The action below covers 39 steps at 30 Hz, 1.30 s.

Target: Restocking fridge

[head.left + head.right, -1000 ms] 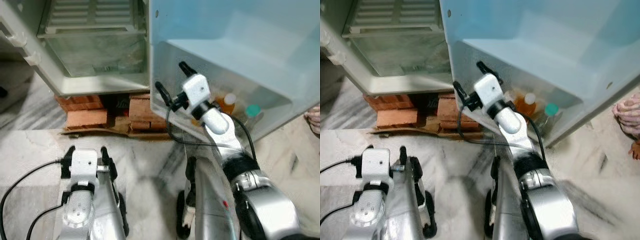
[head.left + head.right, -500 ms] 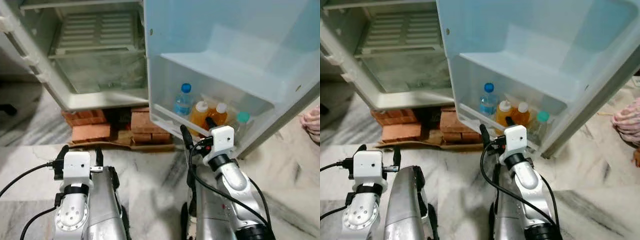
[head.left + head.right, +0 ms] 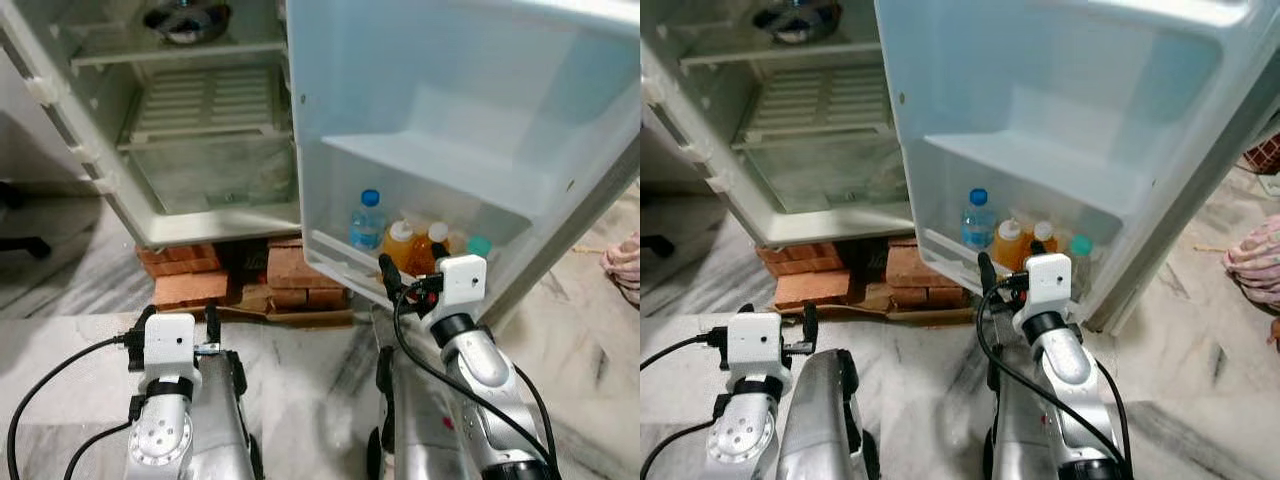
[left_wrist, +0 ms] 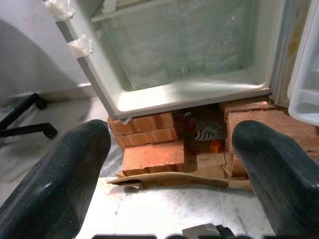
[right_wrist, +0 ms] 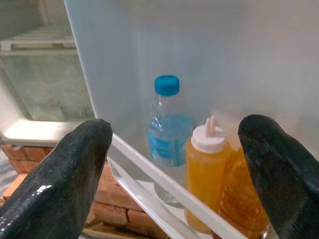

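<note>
The right gripper (image 5: 174, 164), fingers spread, faces the door shelf (image 3: 345, 258) holding a water bottle (image 5: 167, 132) and juice bottles (image 5: 205, 169); the left gripper (image 4: 169, 164), spread too, faces the bricks (image 4: 149, 149) under the fridge (image 3: 200, 215).

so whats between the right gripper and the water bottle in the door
Just the door shelf's white rail, seen in the right wrist view; the open right gripper faces the water bottle.

My head feed is evenly lit by soft daylight, with no hard glare; the white fridge door (image 3: 440, 110) reads pale blue and slightly washed out. The fridge cabinet (image 3: 200, 130) interior is dimmer, greyish. Deep shadow sits among the bricks (image 3: 190, 285) beneath it. Both eye views are sharp now, straight edges bowing a little toward the corners. On my wrist feeds the near black fingers (image 5: 75, 184) are soft, out of focus, carrying small highlights, while the bottles (image 5: 167, 134) are fairly crisp.
</note>
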### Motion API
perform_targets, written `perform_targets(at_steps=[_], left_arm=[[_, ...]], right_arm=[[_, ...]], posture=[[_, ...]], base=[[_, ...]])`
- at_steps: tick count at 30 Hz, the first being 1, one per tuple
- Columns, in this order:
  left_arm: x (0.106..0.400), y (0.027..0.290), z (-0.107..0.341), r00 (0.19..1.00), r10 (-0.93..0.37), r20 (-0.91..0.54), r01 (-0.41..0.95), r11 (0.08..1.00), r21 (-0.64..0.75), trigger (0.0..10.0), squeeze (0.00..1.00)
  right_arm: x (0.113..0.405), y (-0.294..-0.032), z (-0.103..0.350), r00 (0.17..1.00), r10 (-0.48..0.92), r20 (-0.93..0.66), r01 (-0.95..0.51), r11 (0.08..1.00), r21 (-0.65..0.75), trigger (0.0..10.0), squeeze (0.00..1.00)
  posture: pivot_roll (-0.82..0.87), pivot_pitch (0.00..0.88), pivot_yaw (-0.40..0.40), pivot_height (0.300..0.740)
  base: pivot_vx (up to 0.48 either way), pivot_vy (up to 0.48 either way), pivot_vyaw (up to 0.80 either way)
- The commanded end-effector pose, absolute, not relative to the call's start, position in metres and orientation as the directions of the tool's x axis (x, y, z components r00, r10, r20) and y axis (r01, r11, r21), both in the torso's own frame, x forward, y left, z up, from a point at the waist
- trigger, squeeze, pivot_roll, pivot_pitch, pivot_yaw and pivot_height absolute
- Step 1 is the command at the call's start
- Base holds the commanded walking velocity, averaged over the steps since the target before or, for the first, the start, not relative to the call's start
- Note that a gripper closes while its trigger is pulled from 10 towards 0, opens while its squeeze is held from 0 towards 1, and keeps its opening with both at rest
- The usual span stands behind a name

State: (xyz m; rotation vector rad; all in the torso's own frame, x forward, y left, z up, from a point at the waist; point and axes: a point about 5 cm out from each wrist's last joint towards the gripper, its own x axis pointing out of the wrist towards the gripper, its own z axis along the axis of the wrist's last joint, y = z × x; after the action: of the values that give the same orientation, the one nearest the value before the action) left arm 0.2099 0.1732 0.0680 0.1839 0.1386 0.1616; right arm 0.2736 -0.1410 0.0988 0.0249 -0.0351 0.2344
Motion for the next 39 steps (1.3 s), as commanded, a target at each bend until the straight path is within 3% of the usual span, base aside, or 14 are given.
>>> perform_targets(at_steps=[1,6,11,16,20,25,39], left_arm=[[0.211,0.175,0.070,0.978,0.177,-0.107,-0.154,0.969,0.195,10.0,0.00],[0.216,0.179,0.073,0.979,0.178,-0.096,-0.156,0.967,0.200,10.0,0.00],[0.222,0.177,0.074,0.983,0.163,-0.085,-0.144,0.969,0.202,10.0,0.00],[0.223,0.174,0.074,0.984,0.158,-0.086,-0.138,0.970,0.200,10.0,0.00],[0.221,0.172,0.070,0.985,0.143,-0.099,-0.121,0.973,0.198,10.0,0.00],[0.220,0.170,0.073,0.987,0.135,-0.092,-0.115,0.974,0.196,10.0,0.00],[0.222,0.168,0.071,0.984,0.134,-0.114,-0.108,0.971,0.214,10.0,0.00]], right_arm=[[0.275,-0.137,0.101,0.969,0.245,0.039,-0.246,0.969,0.019,10.0,0.00],[0.276,-0.124,0.110,0.930,0.365,0.053,-0.366,0.930,0.028,10.0,0.00],[0.262,-0.110,0.116,0.800,0.599,0.033,-0.600,0.795,0.088,10.0,0.00],[0.258,-0.108,0.127,0.745,0.664,0.062,-0.667,0.737,0.109,10.0,0.00],[0.265,-0.113,0.135,0.783,0.614,0.097,-0.620,0.783,0.050,10.0,0.00],[0.268,-0.132,0.127,0.888,0.458,0.050,-0.460,0.887,0.033,10.0,0.00],[0.261,-0.128,0.112,0.889,0.458,0.009,-0.458,0.889,-0.024,10.0,0.00]], posture=[[0.02,0.070,0.025,0.598],[0.01,0.075,0.032,0.628],[0.00,0.085,0.034,0.663],[-0.01,0.085,0.035,0.683],[-0.01,0.088,0.034,0.703],[0.01,0.108,0.015,0.708],[0.00,0.119,0.040,0.708]], base=[[0.000,0.000,0.00],[0.000,0.000,0.00],[0.000,0.000,0.00],[0.000,0.000,0.00],[0.000,0.000,0.00],[0.000,0.000,0.00],[0.000,0.000,0.00]])
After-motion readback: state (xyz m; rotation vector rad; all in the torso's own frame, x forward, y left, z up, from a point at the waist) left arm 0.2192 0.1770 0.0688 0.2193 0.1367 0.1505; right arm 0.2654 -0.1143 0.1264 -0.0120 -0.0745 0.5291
